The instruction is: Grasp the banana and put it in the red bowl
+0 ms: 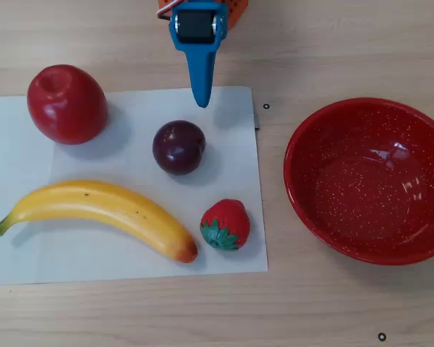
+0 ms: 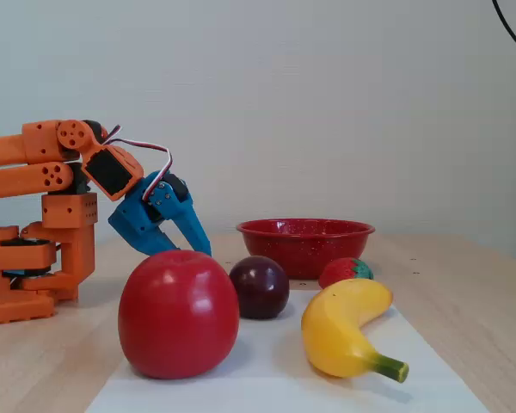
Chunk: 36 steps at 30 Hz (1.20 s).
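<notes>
The banana (image 1: 101, 211) is long and yellow with a green stem tip at the left. It lies across the front of a white sheet (image 1: 29, 166) in the overhead view and shows at the front right in the fixed view (image 2: 348, 327). The red bowl (image 1: 311, 195) stands empty on the bare wood to the right of the sheet, and far behind the fruit in the fixed view (image 2: 305, 237). My blue gripper (image 1: 201, 100) hangs over the sheet's far edge, well away from the banana. Its jaws look open, with nothing held. In the fixed view (image 2: 202, 249) it points down behind the apple.
A red apple (image 1: 66, 103) sits at the sheet's far left and a dark plum (image 1: 179, 147) at its middle, just in front of the gripper. A toy strawberry (image 1: 226, 224) lies beside the banana's orange end. The orange arm base (image 2: 43, 258) stands left in the fixed view.
</notes>
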Each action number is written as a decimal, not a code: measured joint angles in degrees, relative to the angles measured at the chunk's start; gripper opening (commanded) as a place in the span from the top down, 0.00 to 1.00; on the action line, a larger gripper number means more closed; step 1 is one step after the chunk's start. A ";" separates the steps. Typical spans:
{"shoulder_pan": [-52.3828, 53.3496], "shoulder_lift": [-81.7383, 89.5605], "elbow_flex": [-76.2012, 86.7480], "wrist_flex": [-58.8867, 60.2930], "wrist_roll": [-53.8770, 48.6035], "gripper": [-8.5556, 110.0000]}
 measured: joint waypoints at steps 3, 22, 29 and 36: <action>0.00 0.00 0.00 0.00 0.09 0.92; 0.00 -3.60 -2.99 1.23 0.09 0.92; 0.09 -15.29 -14.24 6.86 0.18 0.92; -2.02 -28.65 -34.10 17.75 0.26 0.92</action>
